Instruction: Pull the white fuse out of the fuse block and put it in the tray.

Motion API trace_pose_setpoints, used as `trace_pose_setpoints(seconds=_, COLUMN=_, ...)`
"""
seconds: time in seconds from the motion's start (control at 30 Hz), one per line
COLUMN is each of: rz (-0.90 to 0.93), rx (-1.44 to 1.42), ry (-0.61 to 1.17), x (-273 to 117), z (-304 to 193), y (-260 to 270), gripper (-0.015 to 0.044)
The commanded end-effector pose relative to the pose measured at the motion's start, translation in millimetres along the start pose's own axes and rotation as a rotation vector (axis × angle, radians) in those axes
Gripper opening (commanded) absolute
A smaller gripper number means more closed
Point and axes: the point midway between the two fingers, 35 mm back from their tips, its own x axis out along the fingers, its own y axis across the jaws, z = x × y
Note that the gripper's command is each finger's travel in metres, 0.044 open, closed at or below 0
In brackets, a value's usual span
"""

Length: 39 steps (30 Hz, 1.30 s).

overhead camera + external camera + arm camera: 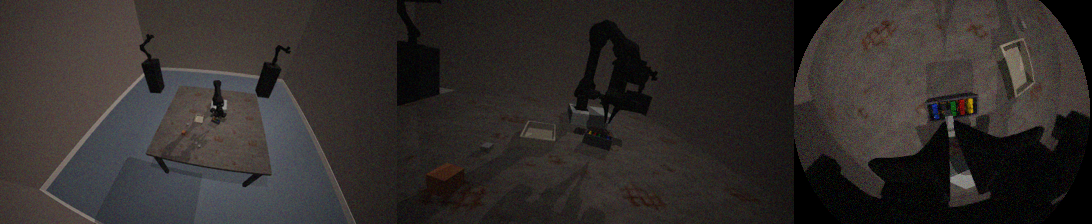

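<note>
My gripper (607,123) (949,124) is shut on the white fuse (951,131), which shows as a pale strip between the fingertips in the wrist view. The fuse is out of the dark fuse block (216,121) (597,143), and fingers and fuse are above the block's level, by its arm-side edge. In the block, the blue fuse (935,111), green fuse (953,108), red fuse (962,107) and yellow fuse (970,105) stand in a row, with a dark gap between blue and green. The shallow cream tray (199,119) (537,139) (1014,65) holds nothing that I can see.
An orange block (184,132) (445,177) and a small pale block (188,124) (487,146) lie beyond the tray. Another small pale piece (199,146) lies nearer the table's front. A white box (579,119) stands at the arm's base. Two other arms stand on dark pedestals behind the table.
</note>
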Motion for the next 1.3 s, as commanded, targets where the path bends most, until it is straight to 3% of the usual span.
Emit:
trace_pose_setpoints(seconds=0.0, rz=0.004, rx=0.002, ry=-0.001, x=-2.1, z=8.2, y=-8.3, gripper=0.0000)
trace_pose_setpoints(seconds=0.67, rz=-0.002, rx=0.002, ry=-0.008, x=-3.7, z=61.4, y=-102.0, gripper=0.0000)
trace_pose_setpoints(seconds=1.27, rz=-0.016, rx=0.002, ry=-0.008, x=-4.2, z=78.9, y=-202.5, gripper=0.0000)
